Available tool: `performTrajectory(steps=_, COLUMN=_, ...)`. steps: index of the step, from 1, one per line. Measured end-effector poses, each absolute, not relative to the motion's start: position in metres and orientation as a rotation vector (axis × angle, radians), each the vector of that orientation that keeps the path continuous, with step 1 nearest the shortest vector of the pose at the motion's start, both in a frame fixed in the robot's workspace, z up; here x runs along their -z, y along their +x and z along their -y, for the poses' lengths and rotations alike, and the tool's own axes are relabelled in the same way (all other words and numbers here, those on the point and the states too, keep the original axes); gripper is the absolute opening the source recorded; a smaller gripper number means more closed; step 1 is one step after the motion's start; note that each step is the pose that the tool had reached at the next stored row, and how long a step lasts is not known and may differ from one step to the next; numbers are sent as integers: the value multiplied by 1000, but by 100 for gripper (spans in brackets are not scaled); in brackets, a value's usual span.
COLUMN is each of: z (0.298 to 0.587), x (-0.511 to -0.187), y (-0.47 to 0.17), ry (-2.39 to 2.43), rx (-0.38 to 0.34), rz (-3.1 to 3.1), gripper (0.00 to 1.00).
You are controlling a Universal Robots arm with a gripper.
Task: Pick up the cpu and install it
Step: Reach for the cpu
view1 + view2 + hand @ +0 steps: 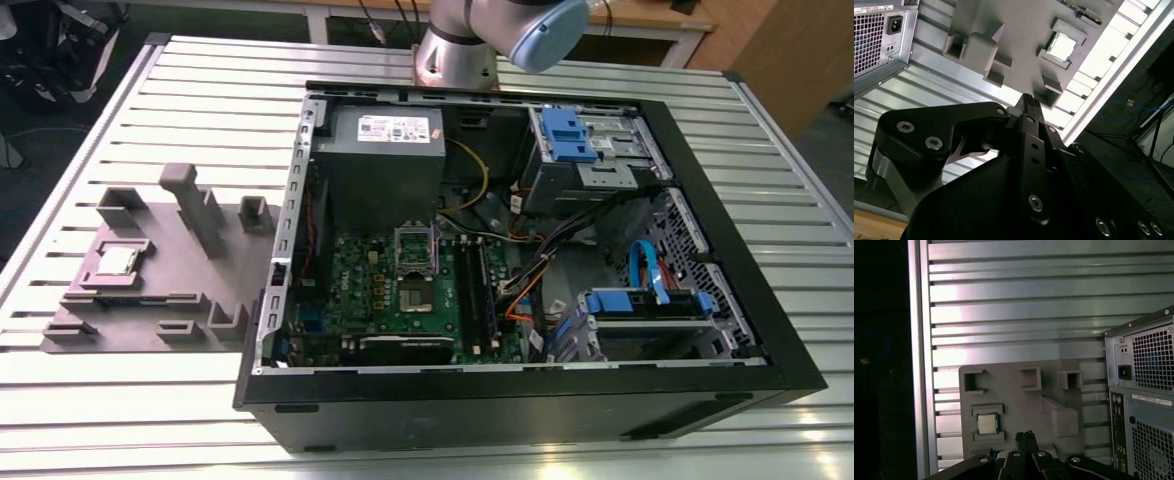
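**Worktop** (200, 90): slatted aluminium, carrying a fixture and a case side by side.

**Fixture** (180, 275): grey moulded plate with raised blocks, posts and open pockets. It lies flat on the worktop, just beside the case on the exterior view's left. It is seen from above in both wrist views (1024, 30) (1019, 400).

**Cpu** (120, 260): small square chip, pale metal top facing up. It is seated in a framed recess of the fixture, on the side away from the case and well apart from the socket. It also shows in both wrist views (1061, 47) (987, 424). It is not held.

**Case** (534, 400): black tower lying on its side with the side panel off. Its vented rear face shows in both wrist views (879, 40) (1144, 390).

**Contents of case:**
- green motherboard (380, 300)
- socket (416, 295) near the board's middle, its metal frame (414, 243) raised
- grey power supply (384, 140) at the far end
- blue drive brackets (567, 135)
- loose cables

**Arm** (487, 30): grey column and blue-capped joint at the worktop's far edge, behind the case.

**Jaws:** black, clenched tip to tip, nothing between them. In both wrist views they hang over the fixture, clear of the cpu and touching nothing.
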State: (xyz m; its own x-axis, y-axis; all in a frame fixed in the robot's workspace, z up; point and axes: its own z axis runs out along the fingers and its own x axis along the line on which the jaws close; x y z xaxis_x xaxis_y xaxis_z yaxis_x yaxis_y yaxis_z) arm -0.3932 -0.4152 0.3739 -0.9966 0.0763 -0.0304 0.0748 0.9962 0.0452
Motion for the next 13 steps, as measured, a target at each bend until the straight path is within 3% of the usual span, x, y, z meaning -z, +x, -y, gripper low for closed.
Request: performTrajectory(steps=13, z=417, x=-374, y=-393, ry=118, rx=-69, rz=-3106, gripper=10)
